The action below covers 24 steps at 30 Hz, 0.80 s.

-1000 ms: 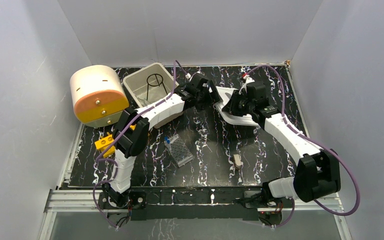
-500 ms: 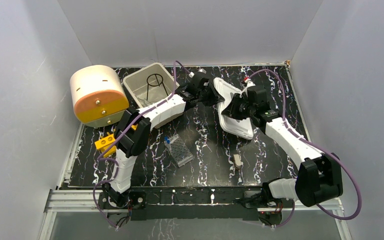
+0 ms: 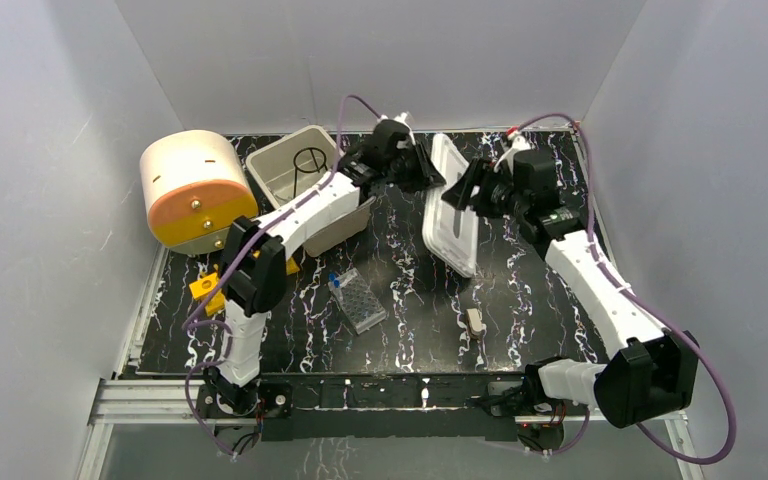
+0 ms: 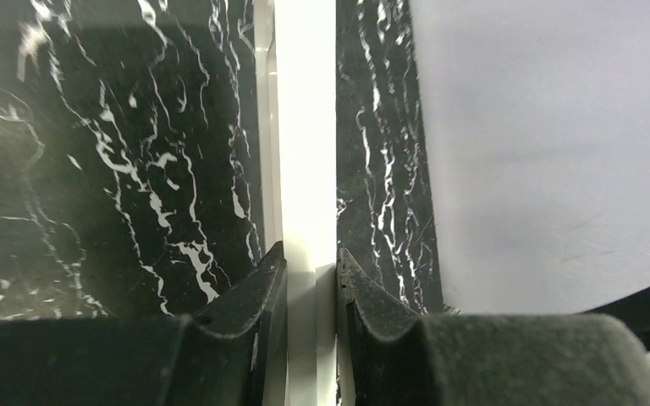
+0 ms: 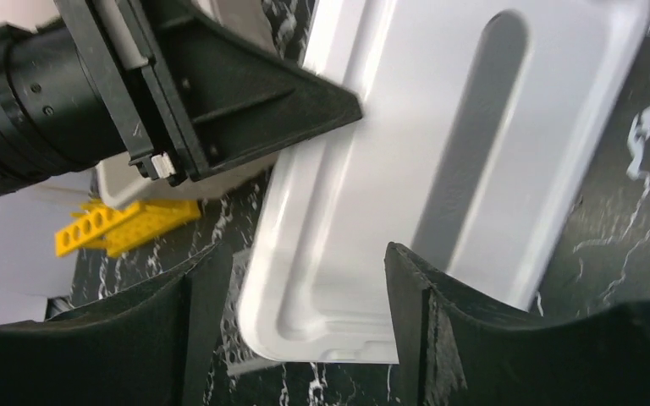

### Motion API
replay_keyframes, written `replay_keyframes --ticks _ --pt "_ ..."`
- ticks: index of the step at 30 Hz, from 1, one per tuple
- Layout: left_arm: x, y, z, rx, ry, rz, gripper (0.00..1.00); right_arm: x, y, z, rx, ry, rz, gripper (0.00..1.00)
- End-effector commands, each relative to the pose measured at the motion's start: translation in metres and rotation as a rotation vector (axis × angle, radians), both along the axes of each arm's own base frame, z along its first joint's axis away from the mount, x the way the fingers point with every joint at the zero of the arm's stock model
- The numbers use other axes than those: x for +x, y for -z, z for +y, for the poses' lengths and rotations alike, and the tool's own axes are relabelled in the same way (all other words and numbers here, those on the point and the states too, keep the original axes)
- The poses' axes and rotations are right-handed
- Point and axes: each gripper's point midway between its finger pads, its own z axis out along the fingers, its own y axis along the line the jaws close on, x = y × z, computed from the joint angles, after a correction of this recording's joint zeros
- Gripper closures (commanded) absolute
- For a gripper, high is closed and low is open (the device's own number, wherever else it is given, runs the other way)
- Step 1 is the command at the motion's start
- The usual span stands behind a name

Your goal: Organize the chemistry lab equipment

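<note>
My left gripper [image 3: 428, 172] is shut on the long edge of the white grey-slotted lid [image 3: 452, 215] and holds it on edge above the table's middle back. In the left wrist view the fingertips [image 4: 275, 271] pinch the lid's thin rim [image 4: 305, 127]. My right gripper [image 3: 467, 190] is open just right of the lid; its jaws [image 5: 306, 254] stand wide with the lid's face [image 5: 406, 152] beyond them, untouched. The black wire stand [image 3: 310, 160] sits inside the beige tub [image 3: 272, 163]. On the table lie the yellow rack [image 3: 210, 288], the clear well tray [image 3: 358, 300] and a small wooden clamp [image 3: 475, 322].
A big cream-and-orange drum [image 3: 195, 190] stands at the left edge beside the tub. The left arm reaches across the tub's front corner. White walls close in the table on three sides. The yellow rack [image 5: 118, 227] and well tray [image 5: 235, 338] show to the left of the lid.
The left gripper closed on the lid's edge and lifted it from lying tilted to standing on edge. The right gripper opened, let go of the lid and moved up.
</note>
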Motion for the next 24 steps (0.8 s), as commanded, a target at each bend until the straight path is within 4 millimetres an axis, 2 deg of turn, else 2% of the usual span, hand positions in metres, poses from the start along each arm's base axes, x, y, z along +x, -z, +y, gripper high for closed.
replay_keyframes --ticks 1,3,8,13,16,18,20,21,24 --pt "0.006 -0.137 0.054 -0.133 -0.009 -0.193 1.0 0.008 -0.087 -0.004 0.065 0.013 -0.183 0.23" --pt "0.008 -0.16 0.077 -0.181 -0.025 -0.204 1.0 0.009 -0.095 -0.002 0.091 0.012 -0.179 0.22" --pt "0.013 -0.205 0.144 -0.238 -0.13 -0.251 1.0 0.016 -0.095 0.008 0.157 0.007 -0.112 0.21" --pt "0.024 -0.222 0.231 -0.188 -0.362 -0.28 1.0 0.033 -0.078 0.028 0.182 -0.062 -0.032 0.22" --pt "0.024 -0.227 0.275 -0.154 -0.487 -0.293 1.0 0.045 -0.056 0.045 0.138 -0.109 0.025 0.22" --pt "0.024 -0.228 0.294 -0.144 -0.537 -0.298 1.0 0.052 -0.039 0.059 0.075 -0.133 0.049 0.22" --pt "0.023 -0.233 0.305 -0.147 -0.561 -0.308 1.0 0.059 -0.021 0.073 0.007 -0.157 0.081 0.22" --pt "0.022 -0.235 0.309 -0.148 -0.569 -0.313 1.0 0.063 -0.021 0.083 -0.011 -0.176 0.075 0.21" --pt "0.022 -0.24 0.325 -0.1 -0.615 -0.34 1.0 0.074 -0.003 0.109 -0.068 -0.206 0.09 0.21"
